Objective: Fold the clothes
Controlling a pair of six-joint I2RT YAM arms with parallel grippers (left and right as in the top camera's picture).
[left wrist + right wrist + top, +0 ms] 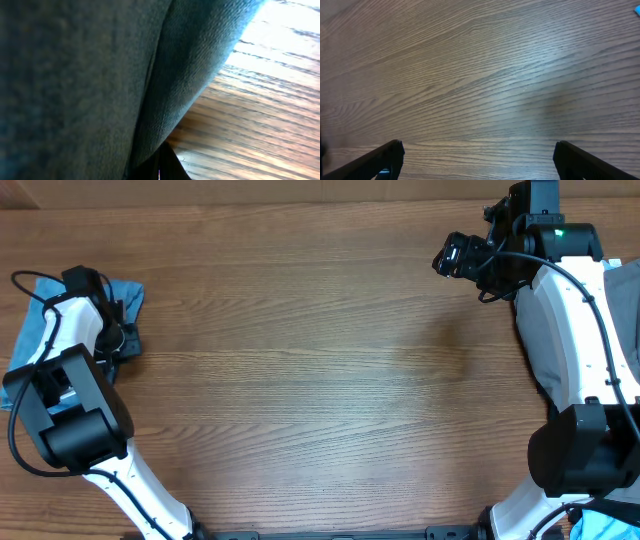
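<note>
While one blue denim garment and one grey garment lie apart, left gripper clamps denim; right gripper gapes empty.

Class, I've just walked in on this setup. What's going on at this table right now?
Two robot arms are set to fold clothes. The left gripper is shut, apparently pinching the edge of a light-blue garment bunched at the left side of the table; cloth fills its wrist view. The right gripper hangs wide open over bare wood at the far right, holding nothing. A grey garment lies beneath that arm. Nothing looks folded yet.
</note>
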